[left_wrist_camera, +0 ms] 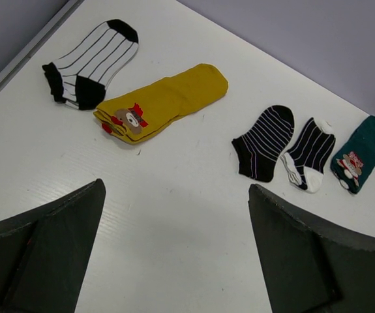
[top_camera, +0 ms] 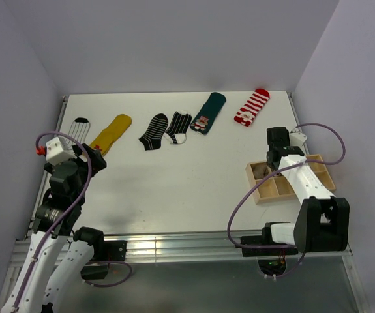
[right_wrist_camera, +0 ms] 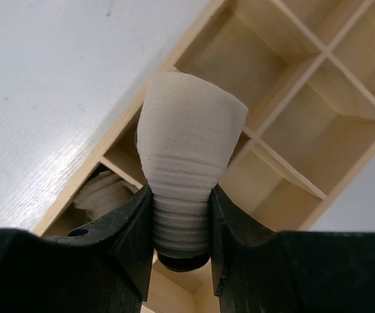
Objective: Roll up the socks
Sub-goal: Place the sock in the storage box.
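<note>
My right gripper (right_wrist_camera: pixel 180 215) is shut on a rolled white sock (right_wrist_camera: pixel 186 137) with a dark tip, held over the wooden divider box (right_wrist_camera: pixel 285 173); a rolled cream sock (right_wrist_camera: pixel 102 195) lies in the box's far-left cell. My left gripper (left_wrist_camera: pixel 174 222) is open and empty above bare table. Flat socks lie along the far side: white with black stripes (left_wrist_camera: pixel 89 62), yellow with a bear (left_wrist_camera: pixel 164 101), black with thin white lines (left_wrist_camera: pixel 265 140), black and white striped (left_wrist_camera: pixel 311 153), teal (left_wrist_camera: pixel 362 153), and red-and-white striped (top_camera: pixel 252 106).
The wooden box (top_camera: pixel 290 177) sits at the table's right side, under my right arm (top_camera: pixel 285 153). My left arm (top_camera: pixel 66 166) is at the left edge. Purple walls close in the table on three sides.
</note>
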Robot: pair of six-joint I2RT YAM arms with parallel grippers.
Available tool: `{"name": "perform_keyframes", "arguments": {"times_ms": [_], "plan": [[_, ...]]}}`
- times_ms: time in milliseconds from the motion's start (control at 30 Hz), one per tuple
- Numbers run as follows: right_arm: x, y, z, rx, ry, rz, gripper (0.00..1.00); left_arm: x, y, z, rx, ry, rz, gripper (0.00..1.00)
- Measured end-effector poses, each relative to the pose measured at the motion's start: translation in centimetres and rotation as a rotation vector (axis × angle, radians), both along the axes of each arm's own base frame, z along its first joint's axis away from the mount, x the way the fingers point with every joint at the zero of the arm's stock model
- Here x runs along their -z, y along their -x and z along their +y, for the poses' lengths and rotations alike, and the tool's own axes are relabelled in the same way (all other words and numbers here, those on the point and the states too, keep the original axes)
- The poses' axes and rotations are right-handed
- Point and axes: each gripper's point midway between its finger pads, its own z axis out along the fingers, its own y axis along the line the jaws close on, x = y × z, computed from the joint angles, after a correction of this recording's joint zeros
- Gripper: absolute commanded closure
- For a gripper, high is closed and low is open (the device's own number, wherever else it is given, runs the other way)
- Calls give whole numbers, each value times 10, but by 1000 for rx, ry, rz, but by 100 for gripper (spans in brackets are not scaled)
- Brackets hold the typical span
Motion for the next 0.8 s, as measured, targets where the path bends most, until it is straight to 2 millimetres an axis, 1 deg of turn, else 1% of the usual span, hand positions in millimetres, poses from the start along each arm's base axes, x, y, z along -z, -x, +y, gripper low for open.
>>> {"name": "perform_keyframes", "arguments": {"times_ms": [267,467,600,800], "plan": [[2,-22,13,-95,-68,-60,100,-4,3,-2,6,0,-17,3],[13,-21,10,-84,-98,-39,100,-3,4,-2,6,-1,-23,3],[21,-14,1,-47,-122,-32,100,-2,5,-2,9,-1,-25,3],[23,-9,-10,6,-129,-36,100,-2,6,-3,13,-1,-26,3]]}}
